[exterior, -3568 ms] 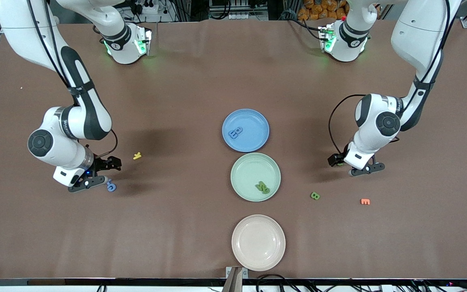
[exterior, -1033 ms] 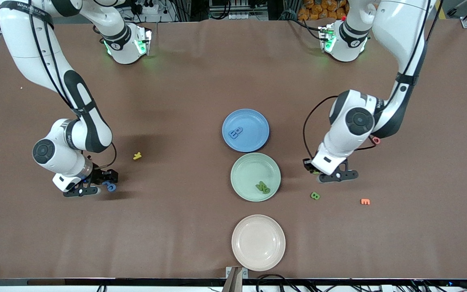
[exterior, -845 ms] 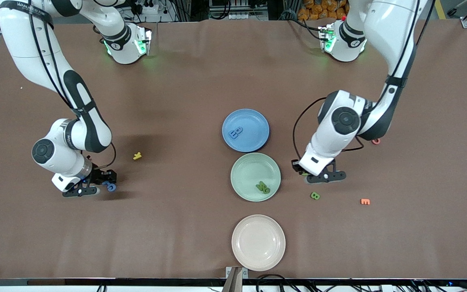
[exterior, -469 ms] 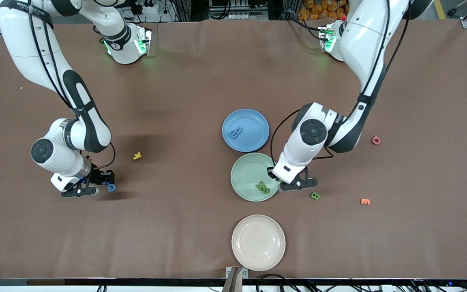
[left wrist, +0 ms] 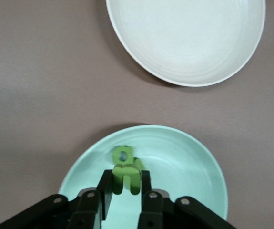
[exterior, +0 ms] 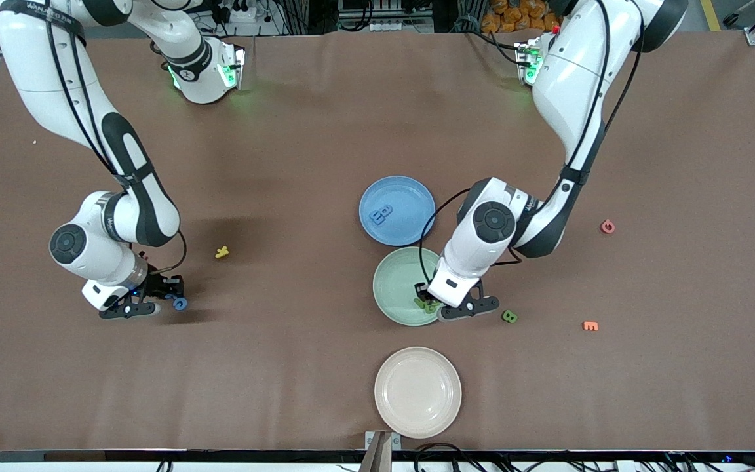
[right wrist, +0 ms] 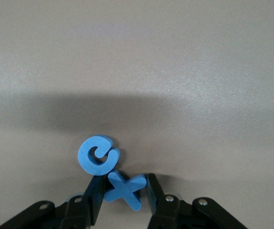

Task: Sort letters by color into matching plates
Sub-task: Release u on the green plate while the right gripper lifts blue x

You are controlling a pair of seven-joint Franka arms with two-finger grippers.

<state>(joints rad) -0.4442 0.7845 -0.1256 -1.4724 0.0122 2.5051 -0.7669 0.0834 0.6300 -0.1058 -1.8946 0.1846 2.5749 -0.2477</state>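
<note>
Left wrist view is showing the left gripper (left wrist: 126,187) pinching a chunky green letter (left wrist: 126,177) over the glossy mint green plate (left wrist: 194,162). Right gripper (right wrist: 123,192) is closing around a blue X (right wrist: 125,189) low over the matte brown table (right wrist: 175,71), touching a blue C (right wrist: 97,155)

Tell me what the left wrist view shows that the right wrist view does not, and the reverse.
Only the left wrist view shows the left gripper, its fingers shut on a green letter over the mint green plate, another green letter lying in that plate, and the beige-pink plate. Only the right wrist view shows the right gripper, fingers around a blue X, with a blue C touching it on the table. Both show the brown table and a gripper with a letter between its fingers.
</note>
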